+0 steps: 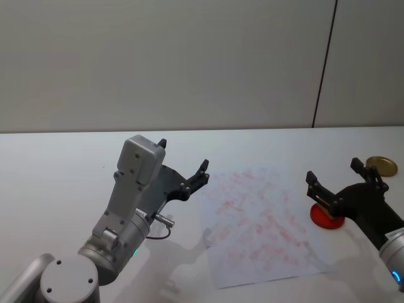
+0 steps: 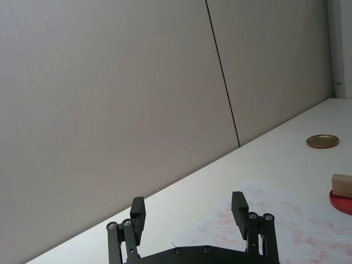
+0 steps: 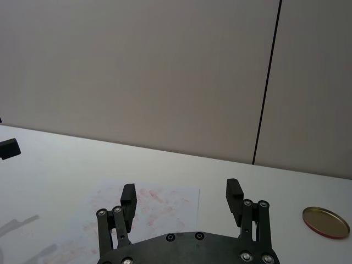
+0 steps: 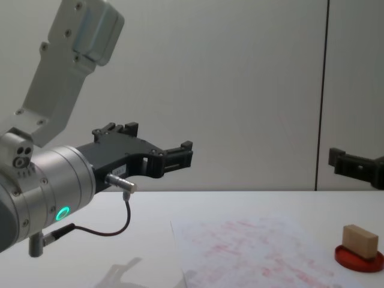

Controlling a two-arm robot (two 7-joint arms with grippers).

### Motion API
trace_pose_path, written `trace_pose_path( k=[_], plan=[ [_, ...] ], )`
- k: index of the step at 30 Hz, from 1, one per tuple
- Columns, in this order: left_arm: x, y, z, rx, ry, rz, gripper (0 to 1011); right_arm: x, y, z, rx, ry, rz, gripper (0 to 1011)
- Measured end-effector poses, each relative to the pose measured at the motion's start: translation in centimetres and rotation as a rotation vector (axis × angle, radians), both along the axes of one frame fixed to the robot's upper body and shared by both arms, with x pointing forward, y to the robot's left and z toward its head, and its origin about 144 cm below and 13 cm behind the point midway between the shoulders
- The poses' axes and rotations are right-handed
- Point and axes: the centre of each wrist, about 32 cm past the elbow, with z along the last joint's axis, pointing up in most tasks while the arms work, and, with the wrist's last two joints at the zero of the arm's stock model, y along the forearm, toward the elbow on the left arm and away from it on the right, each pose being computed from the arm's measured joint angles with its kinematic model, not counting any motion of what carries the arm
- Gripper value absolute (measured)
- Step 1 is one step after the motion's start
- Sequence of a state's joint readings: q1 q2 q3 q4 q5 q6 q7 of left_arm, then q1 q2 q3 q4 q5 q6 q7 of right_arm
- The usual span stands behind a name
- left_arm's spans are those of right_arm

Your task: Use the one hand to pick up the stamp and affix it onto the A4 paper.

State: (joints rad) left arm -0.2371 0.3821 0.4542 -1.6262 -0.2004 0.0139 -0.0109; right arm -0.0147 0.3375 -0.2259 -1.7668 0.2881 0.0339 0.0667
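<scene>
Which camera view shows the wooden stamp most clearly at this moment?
The chest view: there the stamp is seen whole, from the side, standing on the red ink pad. The left wrist view cuts it off at the picture's edge. In the head view the right gripper stands in front of it and hides most of it.

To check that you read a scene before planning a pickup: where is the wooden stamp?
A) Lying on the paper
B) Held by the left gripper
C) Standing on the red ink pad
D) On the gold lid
C: the stamp stands on the red ink pad to the right of the paper. The right gripper hovers open above it, and the left gripper hangs open left of the paper.
</scene>
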Motion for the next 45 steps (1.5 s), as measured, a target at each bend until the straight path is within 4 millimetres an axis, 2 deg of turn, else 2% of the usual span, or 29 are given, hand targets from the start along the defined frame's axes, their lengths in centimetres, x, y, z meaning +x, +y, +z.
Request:
trace_pose_path(
  k=[27, 45],
  plan=[
    [0.0, 0.0, 0.0, 0.000, 0.000, 0.000, 993, 0.1, -0.1, 0.0, -0.002, 0.003, -0.001, 1001],
    [0.0, 0.0, 0.0, 0.000, 0.000, 0.000, 993, 2.3, -2.7, -1.1, -0.021, 0.086, 0.009, 1001]
  ],
)
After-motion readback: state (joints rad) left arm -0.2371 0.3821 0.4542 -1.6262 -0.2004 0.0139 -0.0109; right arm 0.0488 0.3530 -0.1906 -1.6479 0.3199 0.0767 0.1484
